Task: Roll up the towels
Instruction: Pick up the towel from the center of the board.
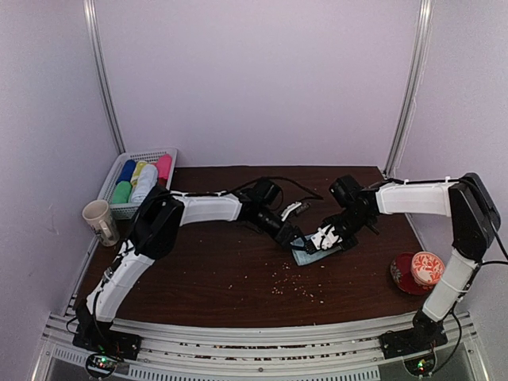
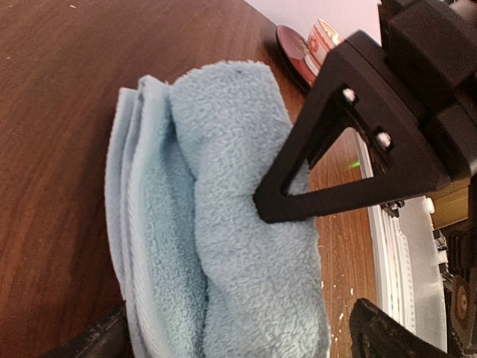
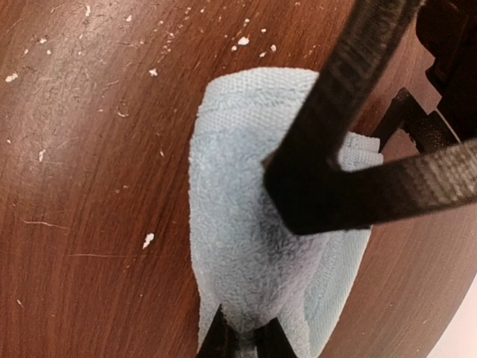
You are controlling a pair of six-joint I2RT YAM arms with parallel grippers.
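One pale light-blue towel (image 1: 311, 256) lies partly rolled on the dark wooden table (image 1: 214, 270), between the two arms. My left gripper (image 1: 292, 236) is open wide; in the left wrist view it (image 2: 246, 335) straddles the thick roll of the towel (image 2: 223, 224), its fingertips (image 2: 387, 328) apart from the cloth. My right gripper (image 1: 324, 238) is shut, pinching the towel's near end (image 3: 253, 224) between its tips (image 3: 246, 339). Each wrist view shows the other arm's black triangular finger (image 2: 350, 156) (image 3: 335, 186) pressing on the towel.
A white basket (image 1: 170, 152) holding several coloured rolls stands at the back left, a cup (image 1: 99, 221) just before it. A red plate with a patterned bowl (image 1: 417, 270) sits at the right edge. Crumbs (image 1: 294, 282) are scattered near the towel.
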